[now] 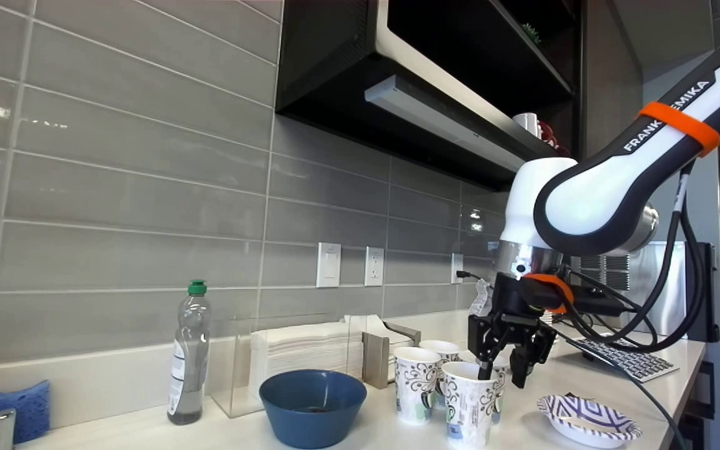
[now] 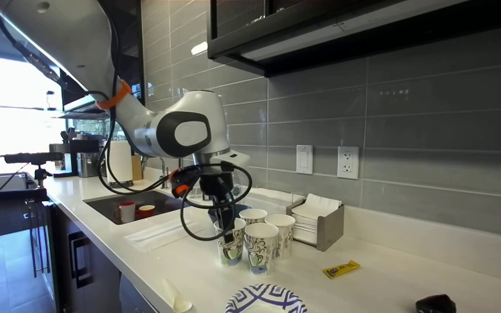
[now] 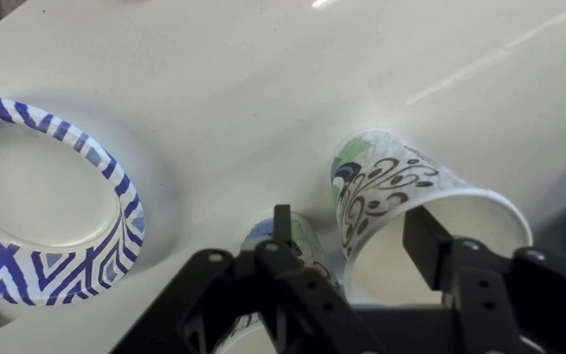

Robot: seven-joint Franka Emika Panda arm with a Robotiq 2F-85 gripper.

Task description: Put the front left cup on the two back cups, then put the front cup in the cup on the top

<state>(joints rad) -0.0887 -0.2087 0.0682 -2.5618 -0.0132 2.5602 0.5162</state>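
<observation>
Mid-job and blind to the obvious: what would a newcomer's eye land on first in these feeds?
Probably the white arm with orange bands, above four patterned paper cups in both exterior views. Next, the open gripper, one finger inside a cup and the other outside it, in the wrist view. Then the purple-striped paper dish at the wrist view's left edge.

The pincer (image 1: 503,380) has one finger (image 1: 484,369) inside a cup (image 1: 467,409). In an exterior view, three more cups (image 2: 261,248) stand to its right, a plate (image 2: 272,291) before it.
</observation>
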